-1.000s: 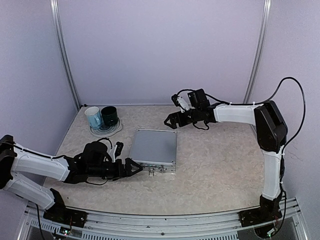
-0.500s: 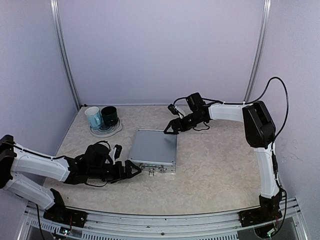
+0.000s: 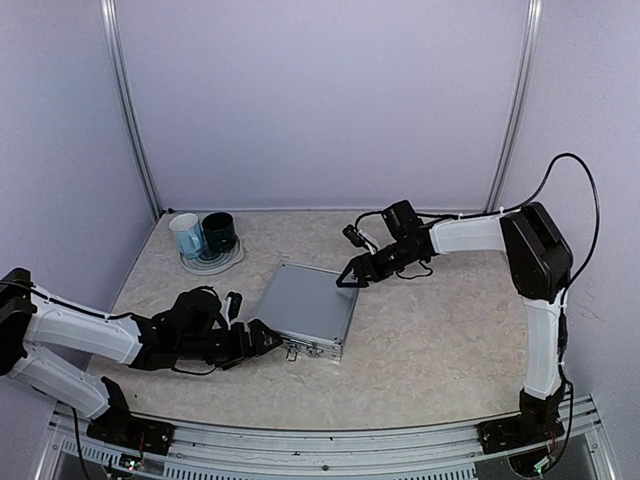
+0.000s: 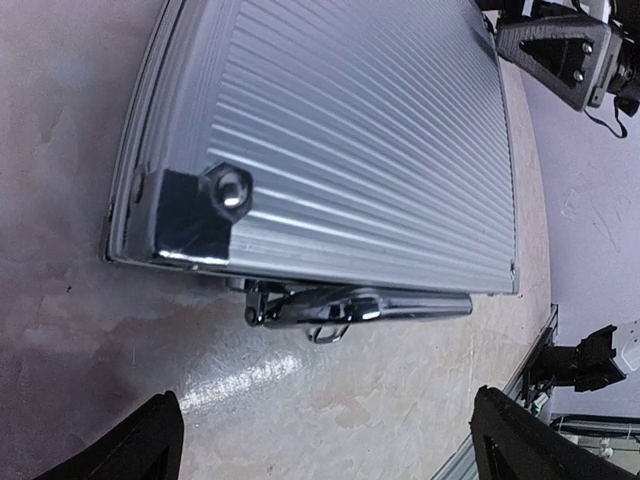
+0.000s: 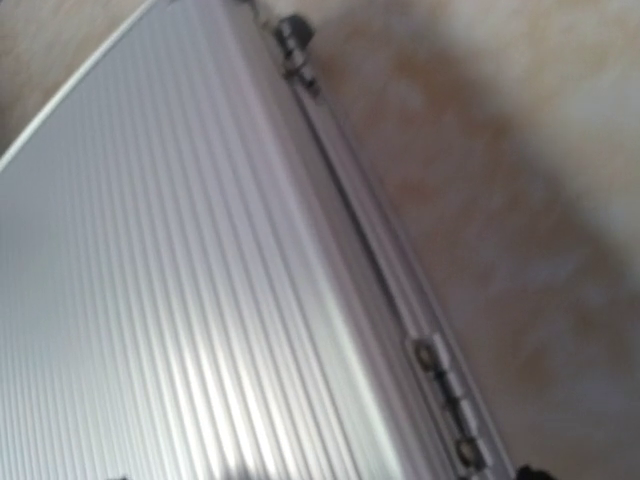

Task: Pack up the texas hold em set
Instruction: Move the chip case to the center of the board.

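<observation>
Top external view: closed case [image 3: 305, 305] lies flat on the counter [image 3: 430, 330], left fingers [image 4: 150, 445] spread at its front edge, right fingers [image 3: 352, 274], spacing unclear, at its far corner; it likely needs steadying while latching.

The case [image 3: 305, 305] is shut, so nothing inside it shows. In the left wrist view its far side runs off the picture at 12 o'clock. Only the fingertips [image 4: 150, 440] of the left gripper [image 4: 322, 400] peek in, at 7 and 5 o'clock. The right wrist view is blurry, and the case runs off there at 9 and 6 o'clock. From above, it is too small to tell if the right gripper [image 3: 350, 278] touches the case.
</observation>
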You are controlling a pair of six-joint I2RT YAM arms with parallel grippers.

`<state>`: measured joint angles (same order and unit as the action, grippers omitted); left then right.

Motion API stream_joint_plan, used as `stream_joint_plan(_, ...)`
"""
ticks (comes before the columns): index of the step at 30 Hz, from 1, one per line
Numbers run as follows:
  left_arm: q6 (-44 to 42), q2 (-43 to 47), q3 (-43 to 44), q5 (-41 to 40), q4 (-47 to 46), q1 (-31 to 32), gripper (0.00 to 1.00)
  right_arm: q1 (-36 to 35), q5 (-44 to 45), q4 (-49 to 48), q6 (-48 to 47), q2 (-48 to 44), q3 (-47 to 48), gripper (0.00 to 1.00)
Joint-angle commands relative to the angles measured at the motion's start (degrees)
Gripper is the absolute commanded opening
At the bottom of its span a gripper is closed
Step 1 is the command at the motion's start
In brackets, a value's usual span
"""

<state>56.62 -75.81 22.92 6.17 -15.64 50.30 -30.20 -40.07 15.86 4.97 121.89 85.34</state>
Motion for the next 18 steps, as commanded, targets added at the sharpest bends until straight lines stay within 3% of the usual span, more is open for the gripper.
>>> stream_joint_plan(1, 1.4, 1.0, -1.3, -1.6, -0.7, 0.3, 0.99, -6.0, -2.7, -1.4, 4.1, -5.8, -6.7, 0.81)
stream_joint_plan(10, 5.2, 10.9, -5.2, -4.7, 8.8, -1.5, 0.99, -15.6, 5.0, -10.5, 14.8, -13.6, -19.0, 0.83)
stream_joint_plan(18, 0.4, 17.7, -5.1, -1.0, 19.8, -5.6, 0.99, -15.6, 11.1, -8.1, 15.3, -15.5, -18.8, 0.84)
